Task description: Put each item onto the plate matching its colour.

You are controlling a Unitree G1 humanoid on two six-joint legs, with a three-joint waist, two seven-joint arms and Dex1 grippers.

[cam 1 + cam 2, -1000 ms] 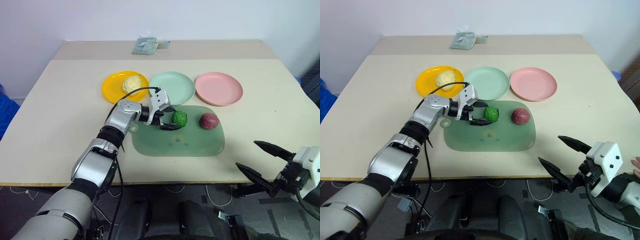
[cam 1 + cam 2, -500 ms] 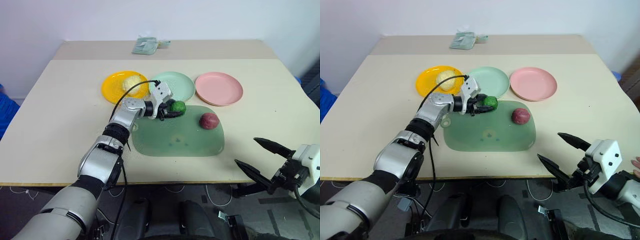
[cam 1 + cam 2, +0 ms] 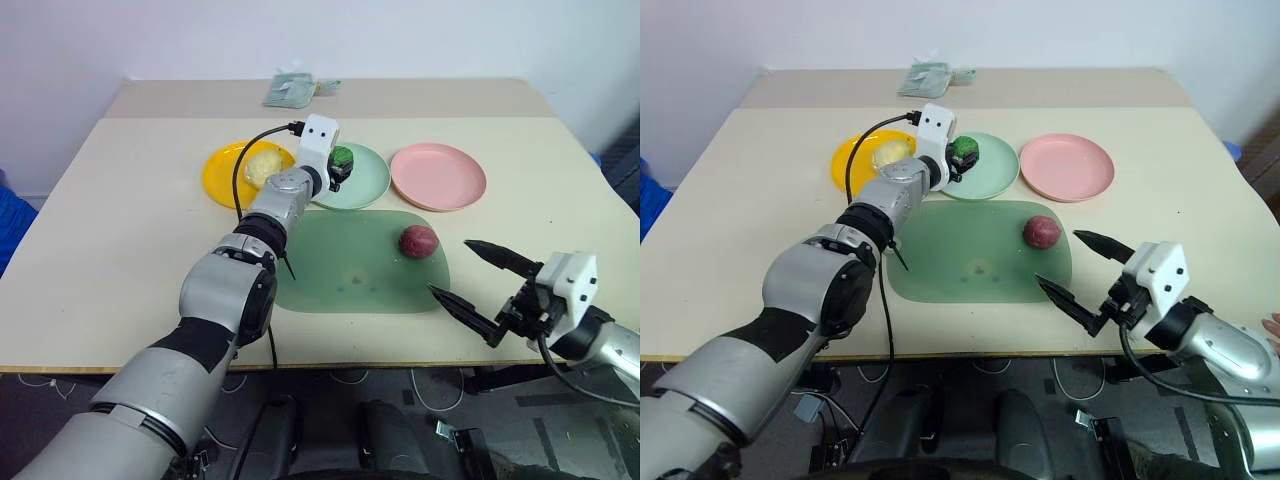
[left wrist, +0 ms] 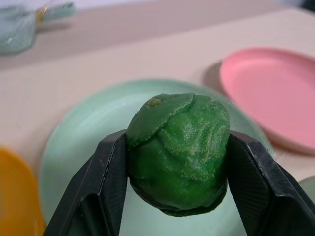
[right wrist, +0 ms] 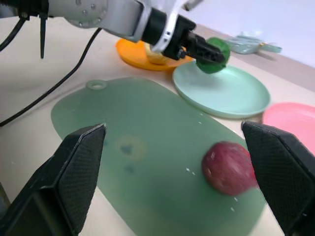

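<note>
The green ball (image 4: 178, 152), pinched in our left tool (image 3: 338, 168), had risen off the green mat (image 3: 360, 270) and now hung over the mint plate (image 3: 362, 185), ready for release. Our right tool (image 3: 1080, 271), fingers spread, had neared the red ball (image 3: 1041, 231) on the mat.

Green ball (image 4: 178, 152) – bumpy, matt; plates (image 4: 275, 93) smooth plastic.

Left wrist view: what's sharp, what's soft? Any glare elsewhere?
Left wrist view: green ball and the fingers gripping it are sharp; mint plate, pink plate and table behind go soft. Right wrist view: faint bright specks on the green mat near the red ball.
</note>
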